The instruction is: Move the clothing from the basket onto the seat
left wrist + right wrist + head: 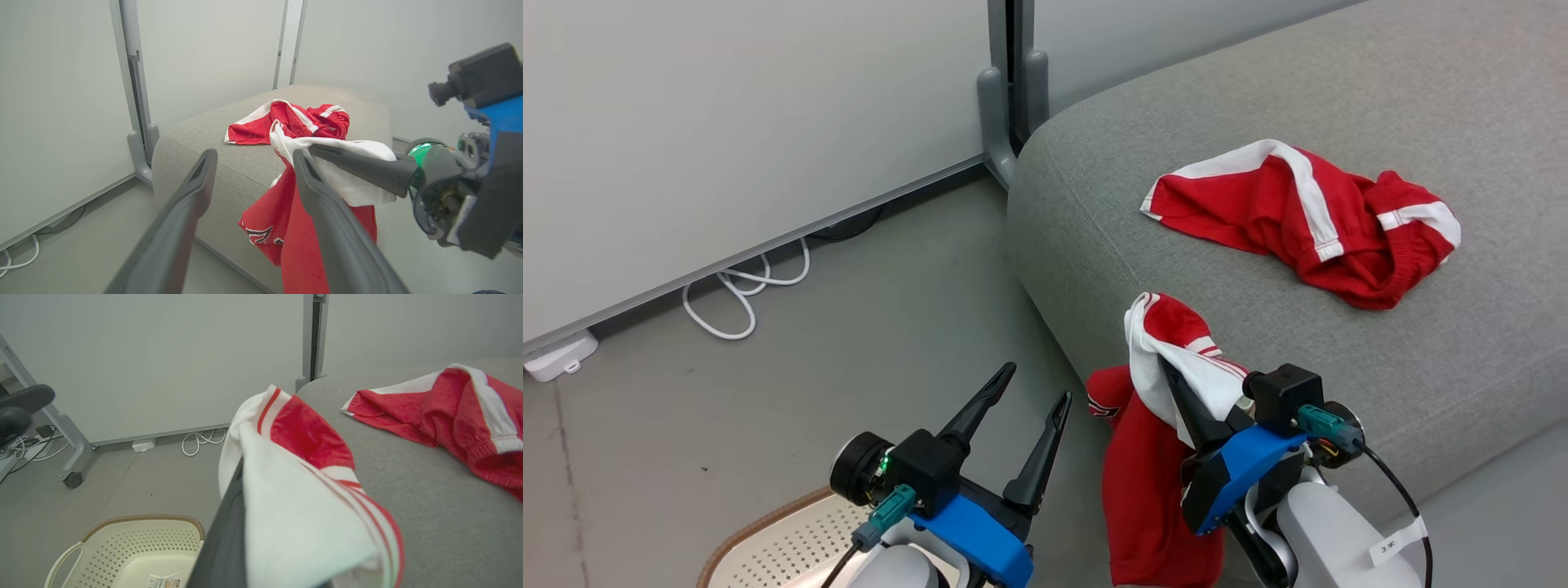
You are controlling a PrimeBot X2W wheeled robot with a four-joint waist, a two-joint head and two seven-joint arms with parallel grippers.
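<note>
Dark fingers of the right gripper pinch shut on a red-and-white garment, which dangles just off the near left corner of the grey seat. To its left the left gripper hovers, fingers spread and empty, over the basket on the floor. A second red garment already lies on the seat, farther right. The basket's visible floor looks bare, so this is probably the last piece to lay down.

Looks like a robot test lab rather than a home: bare pale partition panels on grey metal posts (one frame foot on a castor), loose white cable and small white box on the far-left grey floor, grey seat at right.
</note>
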